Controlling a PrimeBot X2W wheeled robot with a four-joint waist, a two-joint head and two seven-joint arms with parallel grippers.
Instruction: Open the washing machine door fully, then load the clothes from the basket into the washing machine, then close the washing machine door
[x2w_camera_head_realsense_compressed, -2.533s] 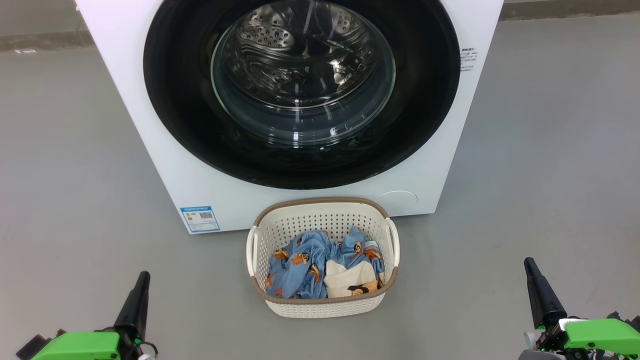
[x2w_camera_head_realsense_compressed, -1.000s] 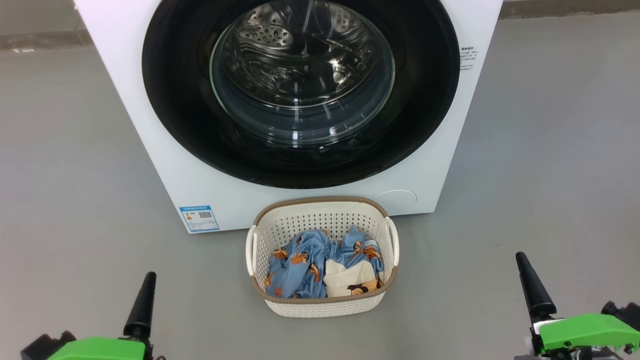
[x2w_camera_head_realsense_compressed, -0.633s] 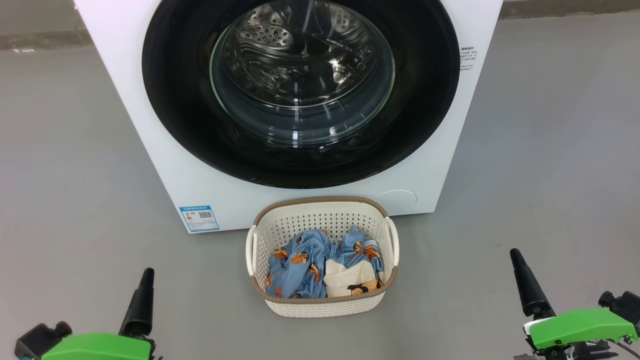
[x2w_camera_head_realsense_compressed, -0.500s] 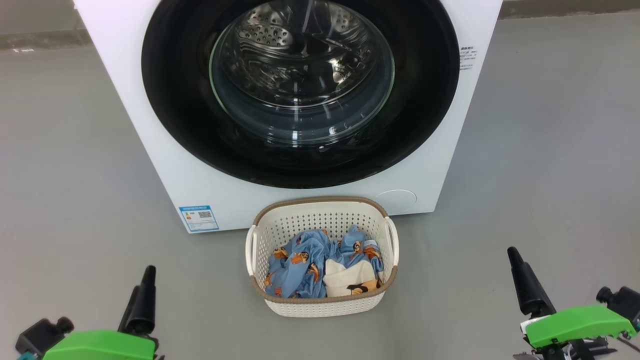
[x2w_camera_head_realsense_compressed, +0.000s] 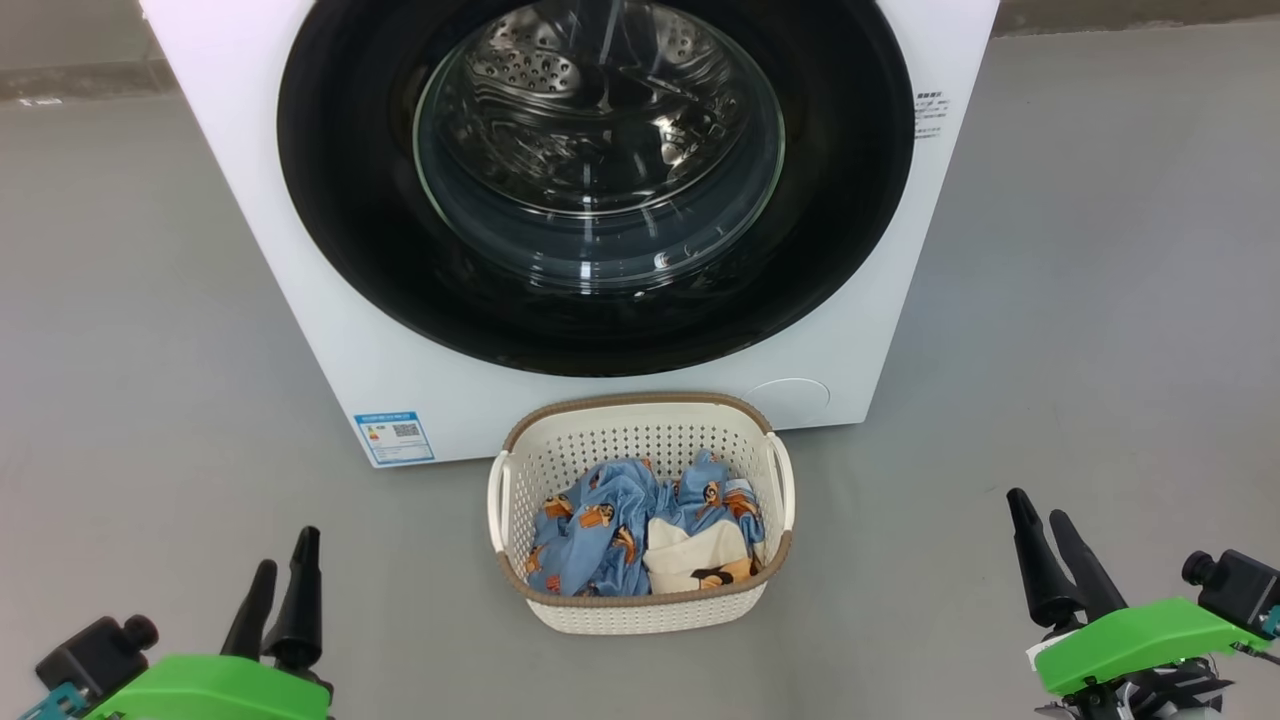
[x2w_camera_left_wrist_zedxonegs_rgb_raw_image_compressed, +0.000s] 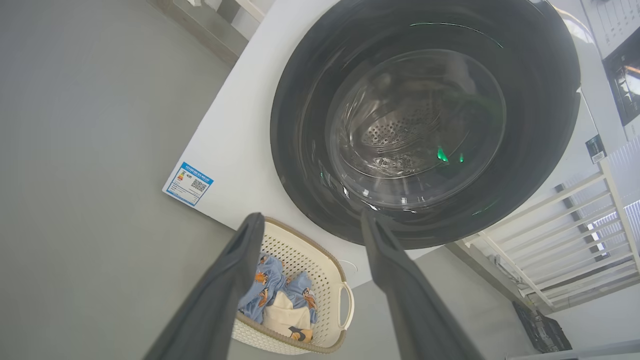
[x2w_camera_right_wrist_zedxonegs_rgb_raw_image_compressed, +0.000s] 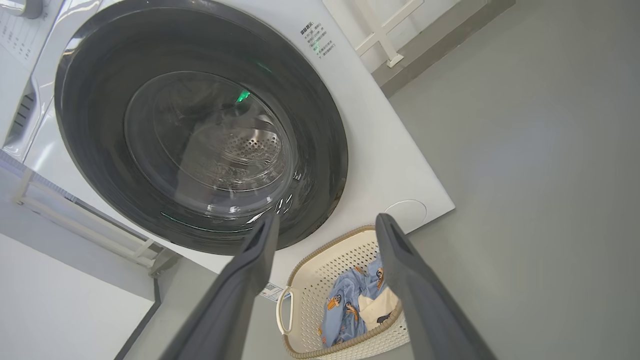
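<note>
- Left gripper (x2w_camera_head_realsense_compressed: 284, 553) and right gripper (x2w_camera_head_realsense_compressed: 1037, 507), head view: both spread wide and empty, low at the bottom corners. Both are well apart from the basket (x2w_camera_head_realsense_compressed: 640, 440), which sits on the floor (x2w_camera_head_realsense_compressed: 150, 300) just before the washing machine (x2w_camera_head_realsense_compressed: 330, 330). Washing machine door (x2w_camera_head_realsense_compressed: 598, 170) looks shut.
- Left wrist view: fingers frame the door's lower rim. Door is rigid and glossy, likely slippery. Probably take it at the rim edge; can't make out a handle.
- Right wrist view: basket holds the clothes (x2w_camera_right_wrist_zedxonegs_rgb_raw_image_compressed: 347, 305), light-blue printed pieces plus a cream one. Soft and light; pinch a raised fold.
</note>
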